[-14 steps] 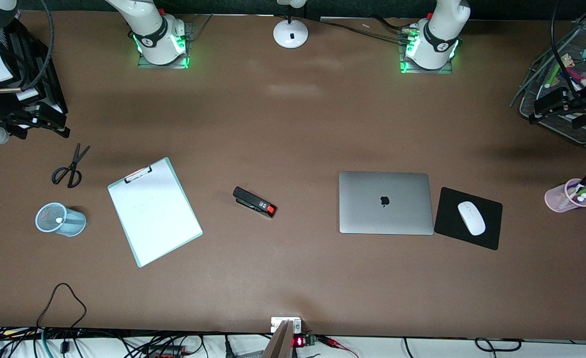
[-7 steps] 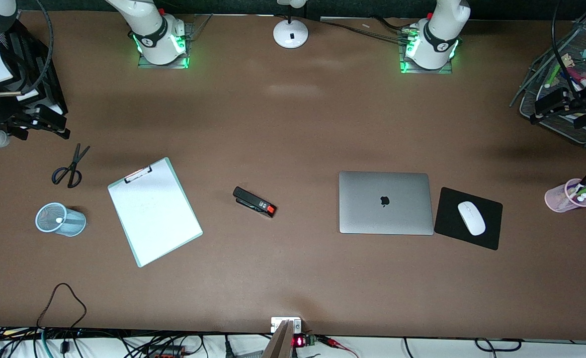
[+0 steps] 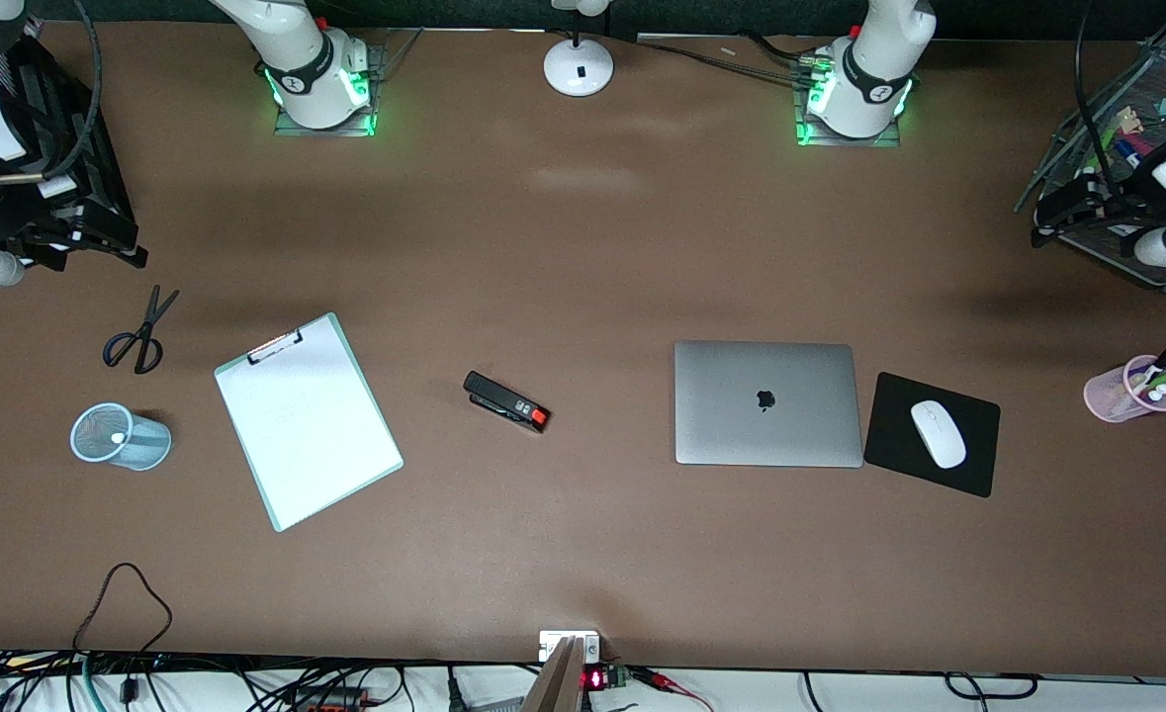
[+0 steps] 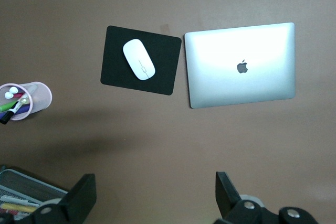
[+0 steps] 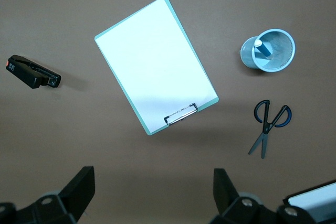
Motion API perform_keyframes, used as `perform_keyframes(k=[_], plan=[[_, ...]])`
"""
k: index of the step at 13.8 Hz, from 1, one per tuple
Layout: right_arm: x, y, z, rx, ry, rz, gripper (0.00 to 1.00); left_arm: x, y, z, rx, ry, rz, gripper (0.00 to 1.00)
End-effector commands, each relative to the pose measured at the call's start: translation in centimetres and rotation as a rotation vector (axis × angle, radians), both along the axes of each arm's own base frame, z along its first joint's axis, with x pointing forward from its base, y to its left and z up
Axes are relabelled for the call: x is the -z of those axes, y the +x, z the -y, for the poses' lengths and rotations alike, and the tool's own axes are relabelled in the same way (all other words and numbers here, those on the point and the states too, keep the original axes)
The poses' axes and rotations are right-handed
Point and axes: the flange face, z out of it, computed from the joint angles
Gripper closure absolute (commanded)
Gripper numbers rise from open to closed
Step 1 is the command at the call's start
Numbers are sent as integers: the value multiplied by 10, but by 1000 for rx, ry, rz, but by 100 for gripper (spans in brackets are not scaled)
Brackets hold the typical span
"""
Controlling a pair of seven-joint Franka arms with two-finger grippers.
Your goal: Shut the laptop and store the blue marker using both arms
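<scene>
Laptop [image 3: 767, 403] lies flat, matte silver slab (lid shut).

Silver laptop [image 3: 767, 403], dark logo; blue marker [image 5: 263, 49] in pale-blue mesh cup [image 5: 268, 50].

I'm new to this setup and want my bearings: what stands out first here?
The closed silver laptop lies flat beside a white mouse on its black pad, toward the left arm's end. The white clipboard sits toward the right arm's end, with the blue marker standing in a blue mesh cup beside it.
</scene>
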Motion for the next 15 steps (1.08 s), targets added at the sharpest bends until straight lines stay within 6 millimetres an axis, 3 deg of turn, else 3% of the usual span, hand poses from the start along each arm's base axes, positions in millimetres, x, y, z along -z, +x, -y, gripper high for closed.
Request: perform_keyframes(k=[1, 15], plan=[[-6, -11, 2, 2, 12, -2, 0, -10, 1, 8, -2, 31, 1, 0], [-8, -8, 5, -12, -47, 25, 0, -9, 2, -4, -19, 31, -1, 0]])
